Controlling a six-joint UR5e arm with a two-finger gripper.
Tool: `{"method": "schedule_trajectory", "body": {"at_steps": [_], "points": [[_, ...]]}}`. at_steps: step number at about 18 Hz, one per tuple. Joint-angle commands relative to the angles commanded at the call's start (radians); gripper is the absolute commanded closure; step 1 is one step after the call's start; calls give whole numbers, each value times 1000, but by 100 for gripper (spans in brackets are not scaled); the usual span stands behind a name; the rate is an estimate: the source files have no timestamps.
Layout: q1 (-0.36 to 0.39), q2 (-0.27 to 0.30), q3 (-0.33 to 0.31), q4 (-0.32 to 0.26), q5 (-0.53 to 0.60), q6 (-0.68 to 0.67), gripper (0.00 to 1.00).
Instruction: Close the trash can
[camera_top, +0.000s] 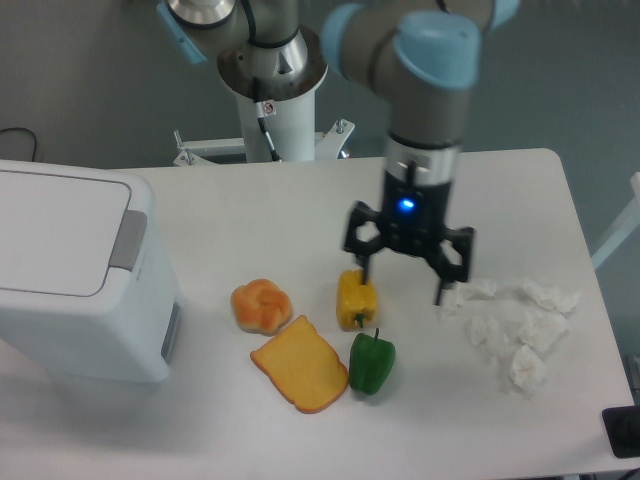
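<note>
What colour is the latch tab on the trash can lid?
Grey. The latch tab sits at the right edge of the white trash can in the fixed camera view.

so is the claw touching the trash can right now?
Apart. The fixed camera shows the open claw over mid-table by the yellow pepper, with bare tabletop between it and the trash can at the left edge.

One trash can (80, 290), one bread roll (261, 305), one toast slice (299, 366), one yellow pepper (357, 299), one green pepper (371, 363), and roughly five crumpled tissues (510, 325) right of the peppers.
</note>
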Motion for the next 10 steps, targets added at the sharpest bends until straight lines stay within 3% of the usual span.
{"method": "schedule_trajectory", "body": {"at_steps": [3, 6, 10], "points": [[0, -52, 38, -15, 114, 77, 0], [5, -59, 34, -55, 119, 93, 0], [-2, -66, 34, -60, 123, 91, 0]]}}
